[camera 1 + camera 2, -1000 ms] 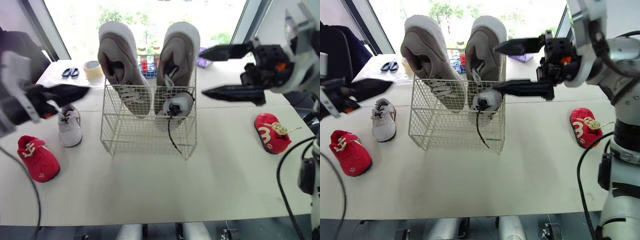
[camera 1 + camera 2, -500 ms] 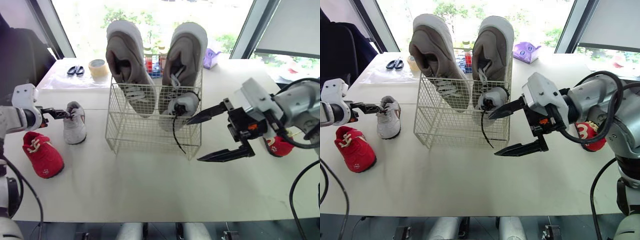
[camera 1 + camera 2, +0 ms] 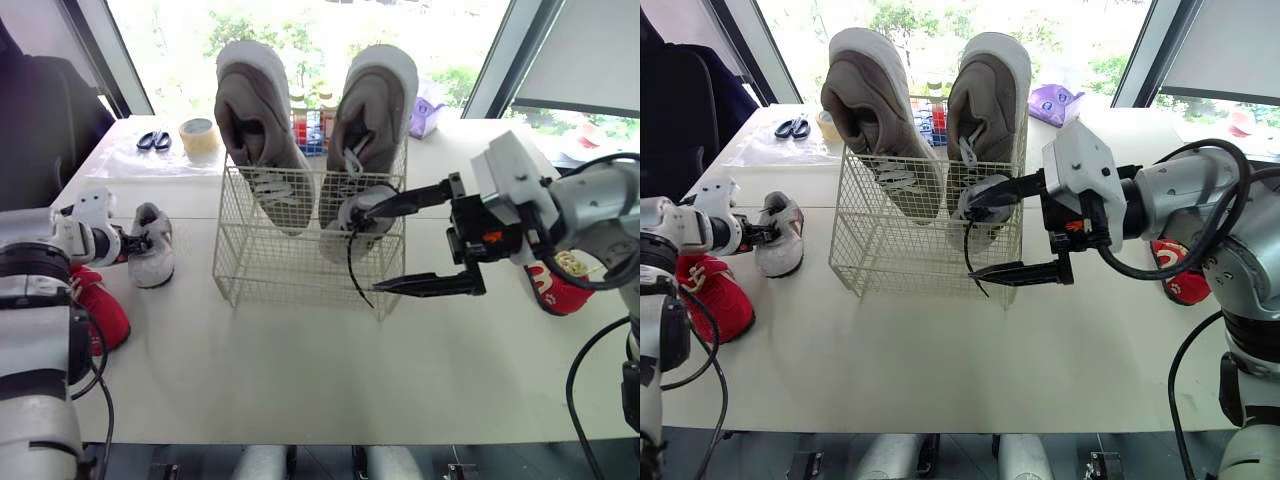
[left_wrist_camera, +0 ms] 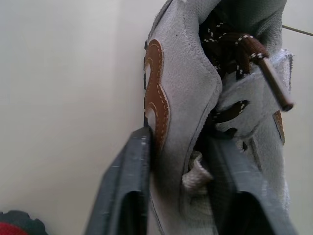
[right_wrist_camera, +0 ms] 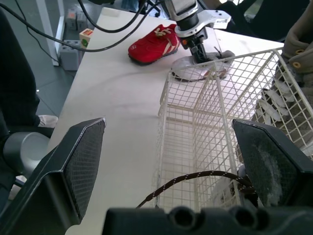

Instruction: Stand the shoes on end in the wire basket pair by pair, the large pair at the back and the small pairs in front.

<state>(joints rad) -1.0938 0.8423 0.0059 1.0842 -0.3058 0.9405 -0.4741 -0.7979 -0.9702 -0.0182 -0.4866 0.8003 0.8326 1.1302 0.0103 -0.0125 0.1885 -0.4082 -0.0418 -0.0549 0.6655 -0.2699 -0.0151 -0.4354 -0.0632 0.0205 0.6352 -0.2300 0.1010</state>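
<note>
Left wrist view, close in: left pincer clenched on the small grey shoe, one finger pressed to the outer side wall by the brown trim, the other down inside the opening beside the brown lace. Seen from the left eye view, that small grey shoe on the surface at the robot's left, apart from the wire basket. Just beside it, partly hidden behind the left arm, the left red shoe. At the middle of the surface, the wire basket with the large grey-brown pair stood on end along its back, heels up, toes down, openings and laces facing the robot. In front of the right-hand large shoe, inside the basket's right front corner, the second small grey shoe, its dark lace hanging down the front wire. Right pincer released and spread wide, grasping nothing: upper fingertip right at the second small grey shoe, contact impossible to judge; lower finger outside the basket's front right corner, above the surface. Past the right arm, at the robot's right, the right red shoe. Along the far edge, scissors, a tape roll and a purple packet.
</note>
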